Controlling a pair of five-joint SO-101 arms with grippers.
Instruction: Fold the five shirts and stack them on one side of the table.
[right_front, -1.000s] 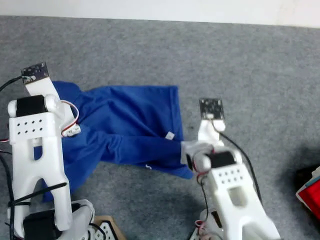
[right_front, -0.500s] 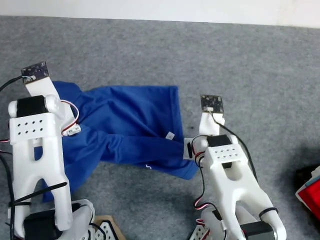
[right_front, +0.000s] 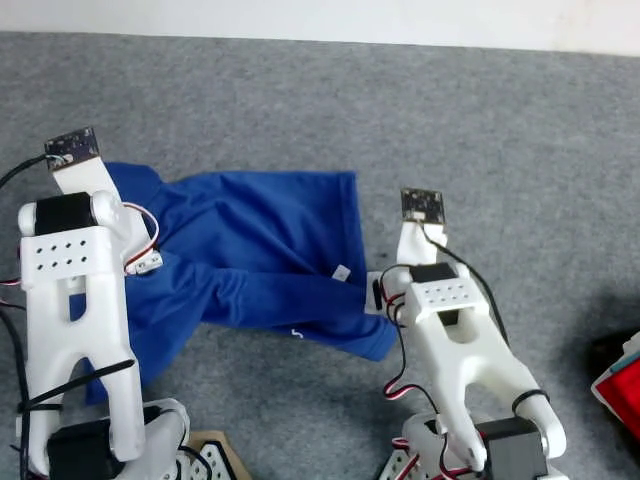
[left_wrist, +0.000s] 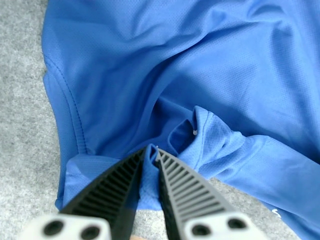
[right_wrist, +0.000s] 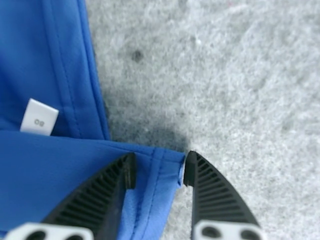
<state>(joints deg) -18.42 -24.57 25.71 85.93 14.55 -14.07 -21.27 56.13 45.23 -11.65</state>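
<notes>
While left hand (left_wrist: 151, 152) pinches the blue shirt (left_wrist: 200, 75), right hand (right_wrist: 160, 161) half-open astride its hem (right_wrist: 159, 181).

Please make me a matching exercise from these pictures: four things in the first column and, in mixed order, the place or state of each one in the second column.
Things
1. left claw
2. right claw
3. white label
4. red object

Place or state
A. open, with a hem corner of the blue shirt between its fingers
B. at the right edge of the high view, apart from the blue shirt
C. shut on a fold of the blue shirt
D. lying on the blue fabric beside a hem

Pairs: 1-C, 2-A, 3-D, 4-B
</notes>
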